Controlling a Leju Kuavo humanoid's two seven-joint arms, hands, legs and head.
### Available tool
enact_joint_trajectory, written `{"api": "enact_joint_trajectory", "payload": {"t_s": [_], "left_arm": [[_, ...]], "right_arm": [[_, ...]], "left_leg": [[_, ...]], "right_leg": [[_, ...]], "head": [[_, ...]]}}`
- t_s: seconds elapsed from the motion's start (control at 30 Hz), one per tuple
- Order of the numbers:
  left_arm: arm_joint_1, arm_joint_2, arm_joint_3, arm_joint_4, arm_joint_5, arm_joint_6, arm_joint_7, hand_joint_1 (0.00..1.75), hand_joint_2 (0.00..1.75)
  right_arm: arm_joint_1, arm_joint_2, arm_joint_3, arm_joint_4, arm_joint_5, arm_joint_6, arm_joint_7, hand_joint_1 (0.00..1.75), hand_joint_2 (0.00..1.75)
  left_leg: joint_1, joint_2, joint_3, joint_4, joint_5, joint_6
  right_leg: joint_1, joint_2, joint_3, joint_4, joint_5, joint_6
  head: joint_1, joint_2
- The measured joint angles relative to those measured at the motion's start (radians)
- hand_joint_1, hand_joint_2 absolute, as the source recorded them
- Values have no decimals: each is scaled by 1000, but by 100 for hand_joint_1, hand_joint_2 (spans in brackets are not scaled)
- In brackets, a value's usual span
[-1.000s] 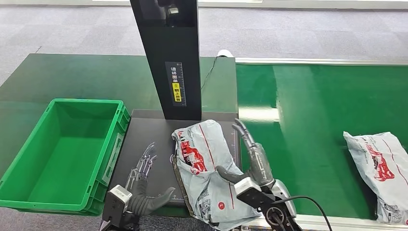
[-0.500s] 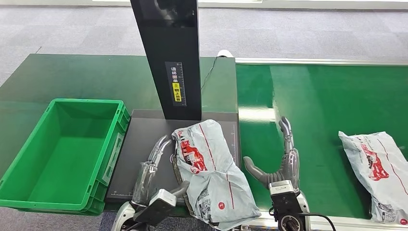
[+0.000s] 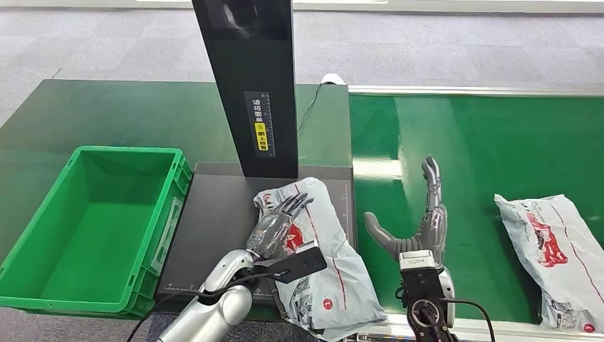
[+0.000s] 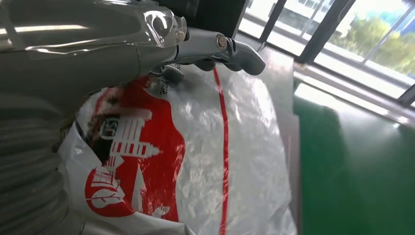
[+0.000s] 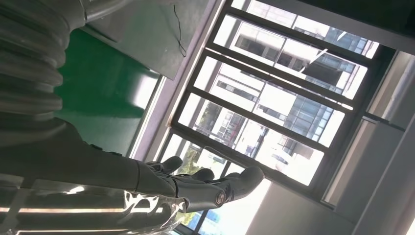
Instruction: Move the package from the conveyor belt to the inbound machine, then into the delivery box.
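Note:
A grey-white package (image 3: 324, 274) with red print lies on the black platform (image 3: 214, 214) of the inbound machine, its near end hanging over the front edge. My left hand (image 3: 279, 222) is moving over the package's far left part, fingers stretched out and gripping nothing. The left wrist view shows those fingers (image 4: 230, 49) over the package (image 4: 210, 161). My right hand (image 3: 420, 228) is lifted above the green conveyor belt (image 3: 463, 142), just right of the package, with fingers spread and empty. It is seen against windows in the right wrist view (image 5: 195, 188).
A second printed package (image 3: 552, 253) lies on the belt at the right. An empty green crate (image 3: 43, 214) stands left of the platform. The machine's black tower (image 3: 249, 85) rises behind the platform. A dark green table (image 3: 107, 114) extends to the back left.
My left hand moved from beside the package and came down over it. My right hand left the package and lifted over the belt. The second package drifted left.

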Motion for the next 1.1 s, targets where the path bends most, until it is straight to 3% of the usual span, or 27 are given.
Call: {"api": "enact_joint_trajectory", "payload": {"t_s": [0.07,0.2,0.8,0.93,1.1], "left_arm": [[-29,-8,-3,58,-16,-22,7,10,175],[-75,-22,-12,148,-44,-46,5,170,175],[-106,-4,-14,189,-77,47,-112,175,175],[-81,6,-13,146,-72,192,-165,175,175],[-19,41,-8,-14,-47,356,-227,175,175]], "right_arm": [[-14,3,2,15,0,-6,3,0,175],[-41,10,6,42,0,-12,8,0,175],[-67,6,8,73,-3,-12,16,0,175],[-59,5,7,69,-6,-10,17,0,175],[-34,-6,3,47,-11,-8,21,0,175]], "left_leg": [[0,0,0,0,0,0],[0,0,0,0,0,0],[0,0,0,0,0,0],[0,0,0,0,0,0],[0,0,-1,0,0,0]], "right_leg": [[0,0,0,0,0,0],[0,0,0,0,0,0],[0,0,0,0,0,0],[0,0,0,0,0,0],[0,0,-1,0,0,0]], "head": [[0,0],[0,0],[0,0],[0,0],[0,0]]}}
